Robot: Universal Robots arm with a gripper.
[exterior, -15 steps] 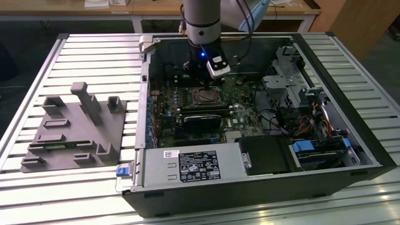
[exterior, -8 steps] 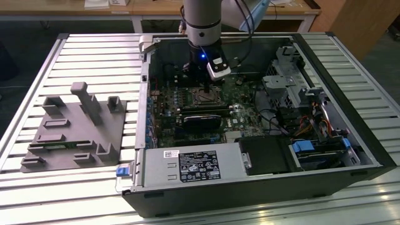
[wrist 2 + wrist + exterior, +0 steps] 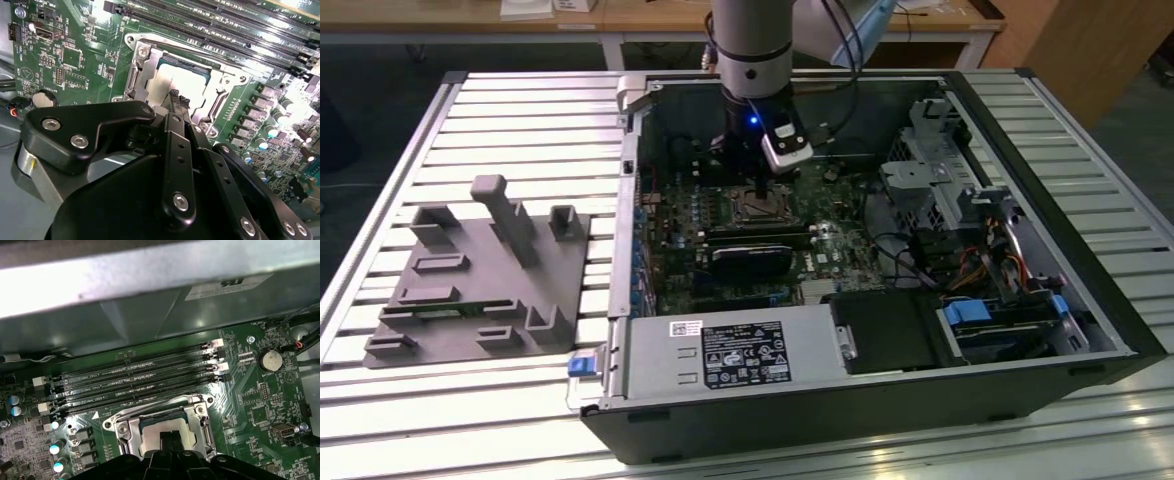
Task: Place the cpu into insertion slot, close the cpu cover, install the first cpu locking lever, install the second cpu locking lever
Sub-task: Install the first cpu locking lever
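The cpu (image 3: 167,80) (image 3: 149,436), a pale silvery square, lies flat in the insertion slot (image 3: 133,82) (image 3: 123,434) on the green motherboard. A thin silvery frame, the cpu cover (image 3: 150,54) (image 3: 156,412), appears to lie down around the chip, which shows through its window. My gripper (image 3: 178,99) (image 3: 170,440) is shut, its two black fingertips pressed together with nothing between them. They are right over the chip's top, touching it or just above it. In the exterior view the gripper (image 3: 758,190) hangs inside the open computer case, directly above the socket (image 3: 754,205).
Long black memory slots (image 3: 135,382) (image 3: 225,30) run beside the socket, close to the grey case wall (image 3: 125,315). A black card (image 3: 754,250), the power supply (image 3: 720,355) and a drive cage (image 3: 947,170) surround the board. A grey fixture (image 3: 480,270) stands on the slatted table.
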